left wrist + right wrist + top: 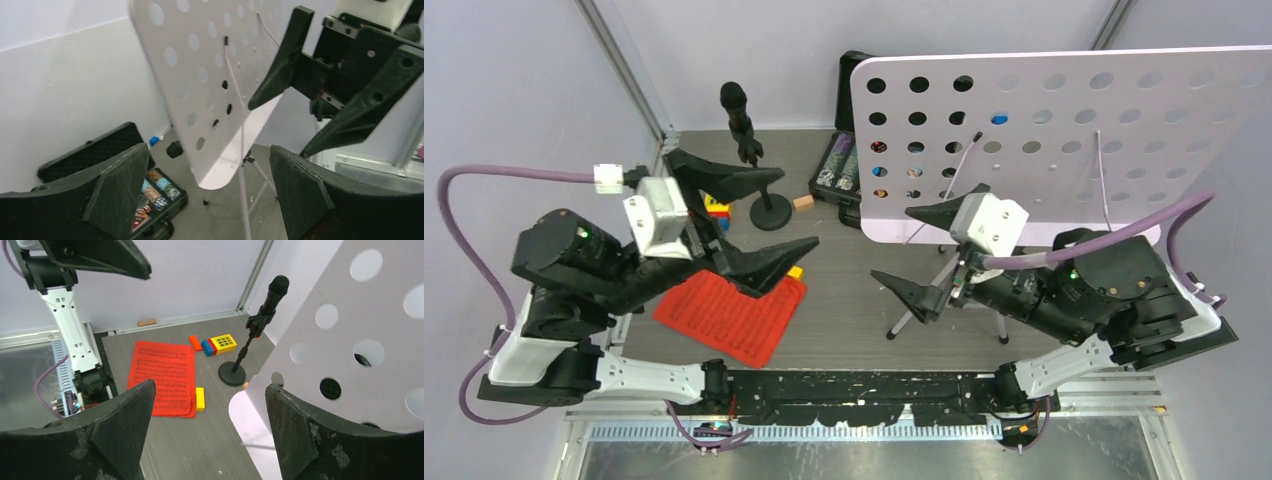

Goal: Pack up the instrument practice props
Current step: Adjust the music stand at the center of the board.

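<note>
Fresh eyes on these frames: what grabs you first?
The big white hole-punched music rack dominates, standing upright on the right side. Next come the red sheet-music pages, lying flat on the table at left of centre, and a black microphone standing farther back. The left gripper and right gripper both hang open, holding nothing.

right claw (210, 387) spread, empty | red pages (162, 375) flat | microphone (270, 300) upright
</note>
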Robot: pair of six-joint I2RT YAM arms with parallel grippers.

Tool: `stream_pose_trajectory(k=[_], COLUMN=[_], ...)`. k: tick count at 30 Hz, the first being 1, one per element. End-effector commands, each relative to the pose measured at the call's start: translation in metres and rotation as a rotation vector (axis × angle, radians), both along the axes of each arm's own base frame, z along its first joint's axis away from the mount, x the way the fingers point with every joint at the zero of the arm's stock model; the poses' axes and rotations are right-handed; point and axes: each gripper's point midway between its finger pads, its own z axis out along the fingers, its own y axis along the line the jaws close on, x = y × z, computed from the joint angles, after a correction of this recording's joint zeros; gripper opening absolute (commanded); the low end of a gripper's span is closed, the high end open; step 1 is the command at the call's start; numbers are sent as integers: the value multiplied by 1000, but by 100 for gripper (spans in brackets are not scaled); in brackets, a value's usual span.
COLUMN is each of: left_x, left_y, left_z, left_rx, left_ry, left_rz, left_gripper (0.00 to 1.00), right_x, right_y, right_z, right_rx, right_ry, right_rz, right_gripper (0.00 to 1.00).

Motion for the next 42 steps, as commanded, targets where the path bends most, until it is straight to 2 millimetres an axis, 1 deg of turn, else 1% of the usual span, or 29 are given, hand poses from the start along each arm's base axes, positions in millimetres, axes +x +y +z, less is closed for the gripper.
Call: stream_pose_trajectory(k=[1,2,3,4,5,6,7,8,9,10,11,15,19,22,25,28,32,36,39,42], left_x=[-15,-16,-17,-18,-19,-21,-23,-25,-26,-26,-26,-26,-25,-21,-14,-13,-5,-1,1,4], left_y=[-47,-53,-57,-60,-63,-65,-67,-69,-72,-75,-79,-95,-99,-97,-96,-101,-113,-126,-130,-131], left_z=[-40,-45,-48,-50,-52,-54,-55,-57,-60,-62,-65,-77,-73,-67,-63,-61,-63,-69,-71,-71], left_rx=[122,131,128,124,118,109,100,93,90,87,93,113,81,50,18,-9,-4,20,20,9], left_ry=[68,79,85,94,100,104,110,118,127,137,143,189,185,177,181,184,192,195,193,188], left_rz=[-127,-136,-143,-152,-161,-175,-188,-199,-210,-214,-215,-223,-228,-202,-166,-167,-134,-117,-112,-94], left_gripper=[92,92,91,90,89,88,87,86,85,84,83,80,79,77,78,78,78,77,76,75], right_x=[-9,-13,-14,-18,-18,-20,-19,-22,-23,-26,-28,-32,-29,-26,-18,-12,-12,-15,-17,-19], right_y=[-14,-11,-18,-15,-23,-21,-28,-27,-32,-34,-33,-36,-38,-40,-44,-45,-42,-41,-48,-57], right_z=[-14,-24,-27,-38,-38,-48,-49,-58,-58,-65,-72,-87,-102,-111,-122,-135,-151,-159,-161,-167], right_rx=[1,-27,-31,-55,-43,-62,-52,-71,-62,-72,-88,-112,-148,-168,-185,-217,-263,-283,-269,-258], right_ry=[64,63,67,66,71,72,75,79,83,90,93,118,136,152,169,173,176,180,196,222], right_rz=[64,89,104,129,137,149,155,170,180,201,211,235,203,177,114,56,44,57,75,92], right_gripper=[86,86,86,86,86,86,86,86,86,86,86,86,86,86,87,88,88,88,88,88])
